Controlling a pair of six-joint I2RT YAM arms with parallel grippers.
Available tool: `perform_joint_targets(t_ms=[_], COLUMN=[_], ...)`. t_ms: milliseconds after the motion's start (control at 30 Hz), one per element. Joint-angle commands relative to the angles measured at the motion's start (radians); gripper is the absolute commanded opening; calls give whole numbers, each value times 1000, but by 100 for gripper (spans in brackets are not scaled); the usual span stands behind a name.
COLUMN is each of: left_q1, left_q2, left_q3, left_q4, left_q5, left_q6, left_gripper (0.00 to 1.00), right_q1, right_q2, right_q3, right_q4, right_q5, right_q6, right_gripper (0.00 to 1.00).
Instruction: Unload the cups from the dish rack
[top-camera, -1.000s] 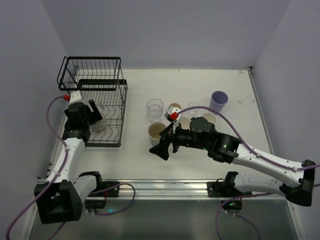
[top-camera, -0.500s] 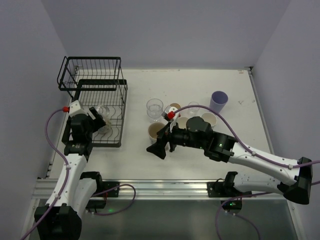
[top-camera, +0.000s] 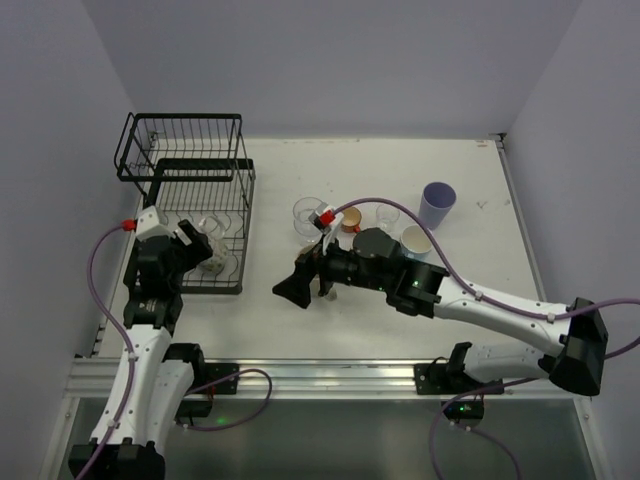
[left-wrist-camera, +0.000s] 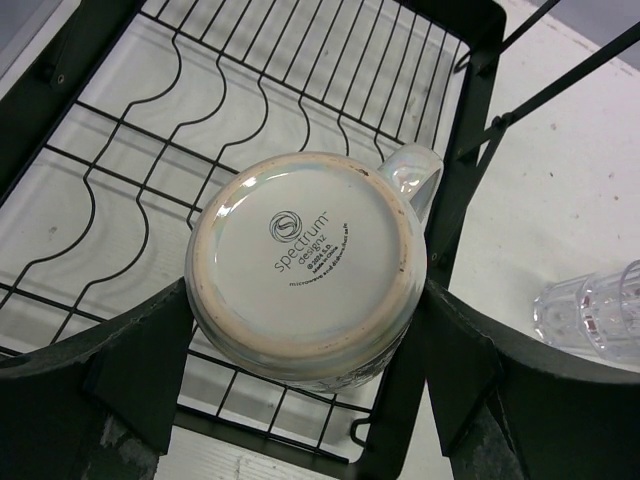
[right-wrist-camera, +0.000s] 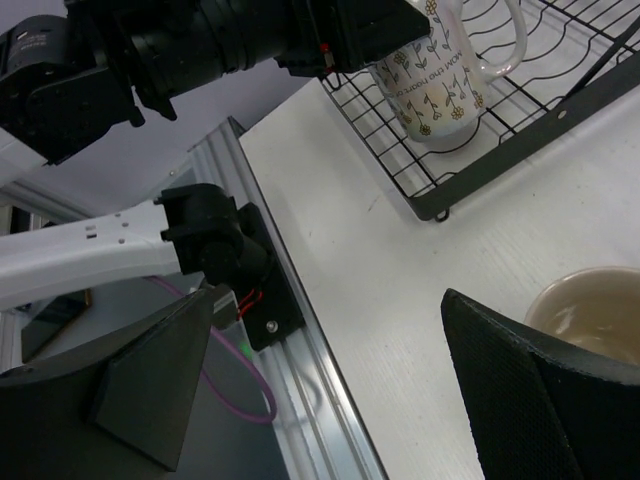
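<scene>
A cream mug with a flower print hangs upside down, base to the left wrist camera, and my left gripper is shut on its sides. It is over the near right corner of the black wire dish rack. From above, mug, left gripper and rack sit at the left. My right gripper stands open and empty over the table just right of the rack. The right wrist view shows the held mug over the rack's corner, with the right gripper nearer the camera.
On the table stand a clear glass, a small orange cup, another clear glass, a pale cup and a lavender tumbler. A cream cup sits beside my right finger. A clear glass stands right of the rack.
My left gripper has carried the mug from the middle of the rack's tray toward its near right corner. The right arm has swung left, toward the rack.
</scene>
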Motion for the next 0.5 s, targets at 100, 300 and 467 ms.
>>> perform_joint_targets(t_ms=[100,300,467], left_q1=[-2,-4,-38], left_q2=[-77,-115,-134], left_q3=[122,198,269], left_q4=[67,41,40], left_q5=[1,94,157], left_q6=[-49,-79,-111], left_gripper=[0,0,0], right_q1=[3,-20,-61], right_q2=[117,220,249], right_q3=[127,169,160], right_q4=[142,237,349], right_q5=[-12,-20,-28], right_q6=[81,178,252], right_gripper=[99,98,95])
